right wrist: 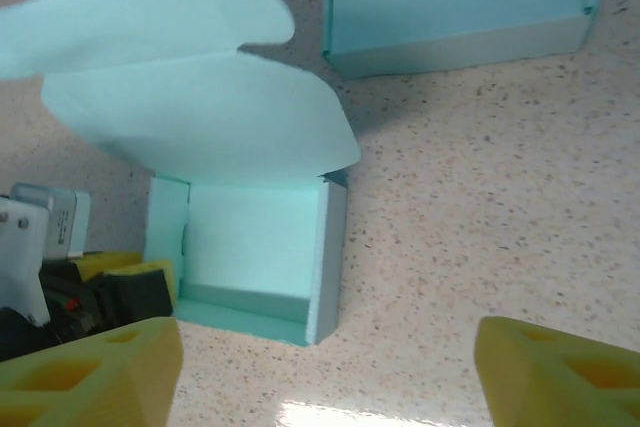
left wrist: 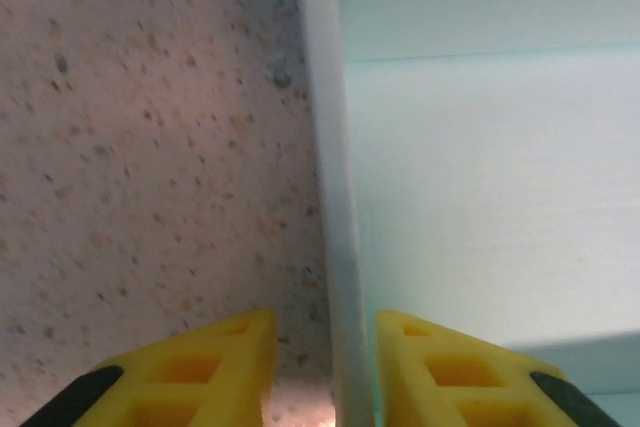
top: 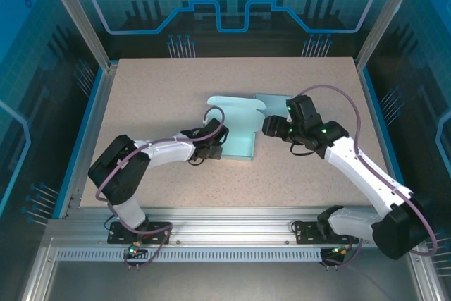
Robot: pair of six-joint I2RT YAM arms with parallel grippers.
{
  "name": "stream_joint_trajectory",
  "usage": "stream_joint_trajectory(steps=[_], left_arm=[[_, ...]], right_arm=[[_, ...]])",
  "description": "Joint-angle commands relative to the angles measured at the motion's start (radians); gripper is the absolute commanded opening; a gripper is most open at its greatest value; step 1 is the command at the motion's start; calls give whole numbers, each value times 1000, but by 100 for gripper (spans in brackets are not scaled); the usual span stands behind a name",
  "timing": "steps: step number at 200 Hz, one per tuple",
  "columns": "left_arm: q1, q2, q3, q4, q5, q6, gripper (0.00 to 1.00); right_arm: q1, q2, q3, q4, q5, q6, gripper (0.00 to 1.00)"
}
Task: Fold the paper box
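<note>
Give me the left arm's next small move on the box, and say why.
Probably close the left tool on the box's side wall. That thin wall stands between its fingers with a visible gap, so it doesn't look gripped yet. The right tool hangs open, clear of the box.

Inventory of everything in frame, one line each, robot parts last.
paper box: 1, pale teal, table centre, lid open
second box: 1, pale teal, just behind and to the right of the paper box
table: 1, speckled beige, under both boxes
frame: 1, aluminium posts with blue panels, around the table
left gripper: 1, yellow fingers, open, straddling the paper box's left wall
right gripper: 1, yellow fingers, open, over the table to the right of the paper box, holding nothing
</note>
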Motion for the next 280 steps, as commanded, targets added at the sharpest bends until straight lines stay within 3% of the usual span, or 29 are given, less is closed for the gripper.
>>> stream_joint_trajectory(steps=[1, 21, 46, 62, 84, 115, 197, 280], left_arm=[[2, -69, -10, 71, 106, -48, 35], [7, -155, -7, 92, 101, 7, 41], [58, -251, 0, 102, 79, 102, 53], [117, -293, -23, 152, 94, 169, 54], [193, -303, -62, 257, 163, 312, 54], [278, -240, -109, 447, 352, 449, 54], [311, -58, -21, 452, 393, 447, 57], [310, -26, 17, 429, 465, 414, 42]], right_arm=[[-17, 40, 31, 54, -62, -60, 74], [-25, 77, 34, 69, -48, -108, 72], [-45, 120, 34, 107, -57, -162, 59], [-47, 144, 28, 141, -36, -205, 61], [-70, 183, 12, 207, -62, -249, 67], [-112, 262, 9, 294, -144, -273, 67], [-118, 416, 59, 389, -217, -298, 64], [-66, 468, 101, 421, -206, -306, 46]])
